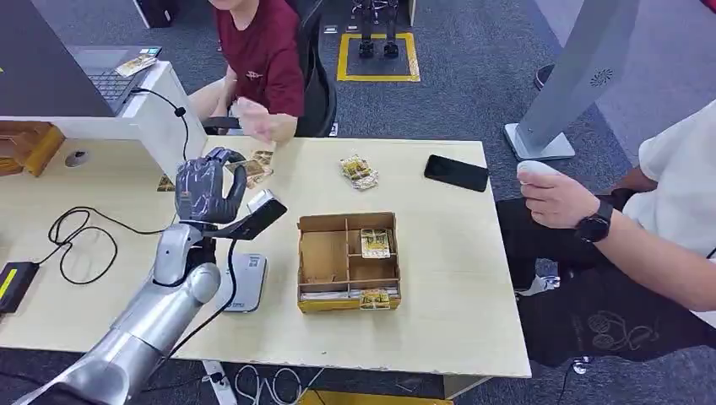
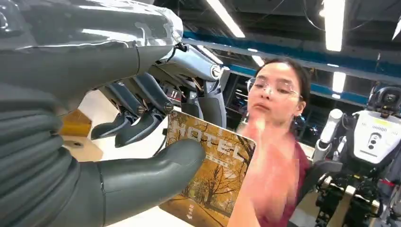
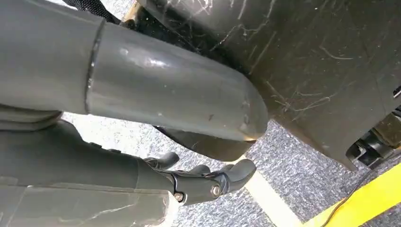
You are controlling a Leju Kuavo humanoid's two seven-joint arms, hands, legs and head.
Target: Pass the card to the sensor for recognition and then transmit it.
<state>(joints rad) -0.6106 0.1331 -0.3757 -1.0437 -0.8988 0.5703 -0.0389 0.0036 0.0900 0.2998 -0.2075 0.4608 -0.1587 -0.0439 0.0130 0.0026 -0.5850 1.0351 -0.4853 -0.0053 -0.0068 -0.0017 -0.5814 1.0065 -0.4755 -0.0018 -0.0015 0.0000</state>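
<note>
My left hand (image 1: pixel 207 189) is raised over the table's back left, just behind the black scanner head (image 1: pixel 262 212) on its white stand. In the left wrist view it (image 2: pixel 142 156) pinches a card (image 2: pixel 215 172) between thumb and fingers; the card shows autumn trees and the word HOTEL. A seated person in a dark red shirt reaches a blurred hand (image 2: pixel 272 165) toward the card's free edge; whether it touches the card I cannot tell. My right hand (image 3: pixel 203 179) hangs over the grey floor, fingers loosely apart and holding nothing.
A cardboard divider box (image 1: pixel 325 253) with cards stands mid-table, and a black phone (image 1: pixel 456 172) and a card bundle (image 1: pixel 359 171) lie behind it. More cards (image 1: pixel 260 163) lie by my left hand. Cables (image 1: pixel 80 240) loop at left. A second person (image 1: pixel 591 219) sits right, holding a white controller.
</note>
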